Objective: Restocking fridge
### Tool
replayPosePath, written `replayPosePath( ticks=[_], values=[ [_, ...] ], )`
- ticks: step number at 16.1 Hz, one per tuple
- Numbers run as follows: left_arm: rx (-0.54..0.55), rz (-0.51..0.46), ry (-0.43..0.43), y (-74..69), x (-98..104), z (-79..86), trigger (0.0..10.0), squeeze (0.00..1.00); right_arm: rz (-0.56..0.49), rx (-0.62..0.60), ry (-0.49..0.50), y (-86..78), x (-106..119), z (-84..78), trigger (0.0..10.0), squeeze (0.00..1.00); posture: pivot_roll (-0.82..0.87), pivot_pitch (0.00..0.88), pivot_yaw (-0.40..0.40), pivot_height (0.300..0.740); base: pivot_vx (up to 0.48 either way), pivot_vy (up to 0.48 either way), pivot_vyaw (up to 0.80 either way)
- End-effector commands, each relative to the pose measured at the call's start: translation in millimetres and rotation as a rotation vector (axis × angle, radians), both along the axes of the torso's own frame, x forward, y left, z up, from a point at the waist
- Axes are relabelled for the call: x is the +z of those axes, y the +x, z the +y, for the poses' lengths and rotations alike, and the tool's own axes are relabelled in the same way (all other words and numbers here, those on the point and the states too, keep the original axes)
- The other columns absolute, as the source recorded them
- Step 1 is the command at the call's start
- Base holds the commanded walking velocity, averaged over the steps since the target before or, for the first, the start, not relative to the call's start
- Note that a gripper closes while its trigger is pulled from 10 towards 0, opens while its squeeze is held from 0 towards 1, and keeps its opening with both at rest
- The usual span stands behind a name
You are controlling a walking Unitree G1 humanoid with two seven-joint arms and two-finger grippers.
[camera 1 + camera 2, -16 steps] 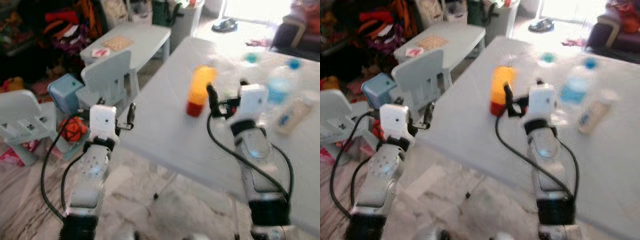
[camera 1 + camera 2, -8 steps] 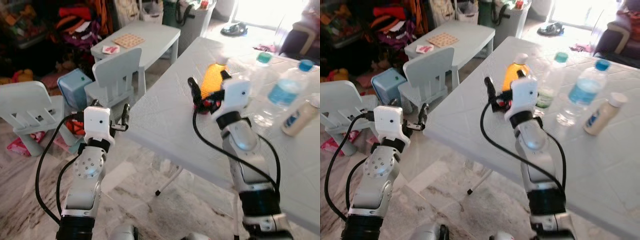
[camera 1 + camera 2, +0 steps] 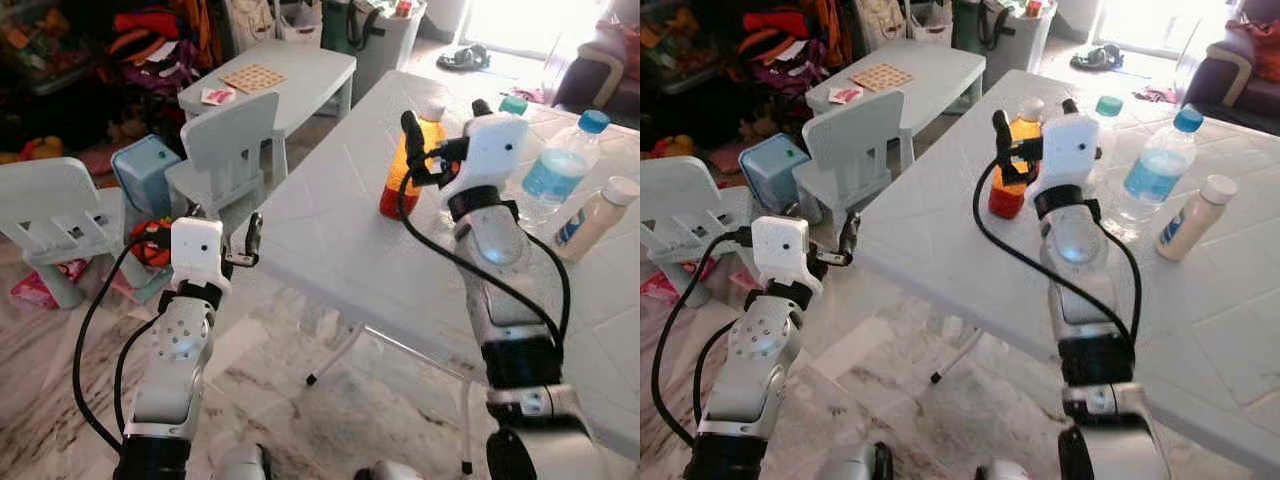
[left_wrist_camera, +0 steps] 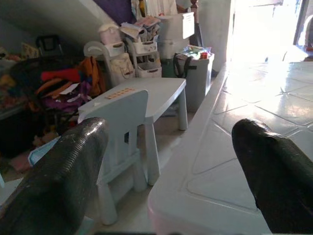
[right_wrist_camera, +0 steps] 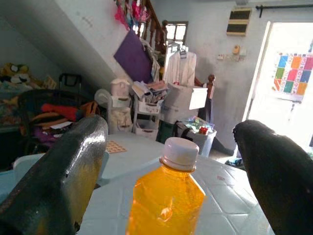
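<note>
An orange juice bottle with a white cap and a red label stands near the left edge of the white table. My right gripper is open at the height of the bottle's top, one black finger on each side. The right wrist view has the orange juice bottle centred between the spread fingers, with gaps on both sides. My left gripper is open beside the table's near left corner and holds nothing. In the left wrist view the left gripper faces the table's edge.
A clear bottle with a green cap, a water bottle with a blue cap and a cream bottle stand to the right. On the left are a small table, two small chairs, a blue box and clutter.
My right gripper has risen from low in front of the orange bottle to the level of its top. The camera has shifted. The left arm has kept its place.
</note>
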State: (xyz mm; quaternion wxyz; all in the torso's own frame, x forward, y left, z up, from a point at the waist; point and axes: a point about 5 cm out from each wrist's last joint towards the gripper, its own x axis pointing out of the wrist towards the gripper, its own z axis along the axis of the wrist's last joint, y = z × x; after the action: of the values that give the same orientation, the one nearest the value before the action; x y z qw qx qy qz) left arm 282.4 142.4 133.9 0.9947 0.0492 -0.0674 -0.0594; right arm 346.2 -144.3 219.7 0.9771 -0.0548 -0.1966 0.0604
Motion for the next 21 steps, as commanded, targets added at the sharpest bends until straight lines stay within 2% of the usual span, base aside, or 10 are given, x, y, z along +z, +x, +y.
replayPosePath(
  ticks=[1,5,11,15,20,21],
  values=[
    [-0.015,-0.014,0.005,-0.7,5,-1.2,10.0,0.0,-0.034,-0.009,0.011,4.1,9,-1.6,10.0,0.0,0.1,0.077,-0.001,0.74,0.0,0.0,0.0],
    [-0.018,-0.011,0.01,-1.8,5,-0.5,10.0,0.0,-0.061,-0.025,0.013,15.8,20,0.6,10.0,0.0,0.11,0.083,0.001,0.74,0.0,0.0,0.0],
    [-0.033,0.002,0.017,-5.1,4,-0.6,10.0,0.0,-0.048,-0.068,0.101,36.8,33,1.9,10.0,0.0,0.13,0.091,0.005,0.74,0.0,0.0,0.0],
    [-0.032,0.003,0.018,-5.2,5,0.3,10.0,0.0,-0.017,-0.107,0.12,40.2,27,2.9,10.0,0.0,0.13,0.092,0.002,0.74,0.0,0.0,0.0],
    [-0.045,0.015,0.018,-6.3,4,-1.6,10.0,0.0,0.052,-0.13,0.197,42.8,13,-4.0,10.0,0.0,0.13,0.096,0.004,0.74,0.0,0.0,0.0],
    [-0.047,0.016,0.017,-6.1,4,-1.9,10.0,0.0,0.066,-0.139,0.188,44.8,12,-6.1,4.8,0.0,0.13,0.096,0.004,0.74,0.0,0.0,0.0]
  ],
)
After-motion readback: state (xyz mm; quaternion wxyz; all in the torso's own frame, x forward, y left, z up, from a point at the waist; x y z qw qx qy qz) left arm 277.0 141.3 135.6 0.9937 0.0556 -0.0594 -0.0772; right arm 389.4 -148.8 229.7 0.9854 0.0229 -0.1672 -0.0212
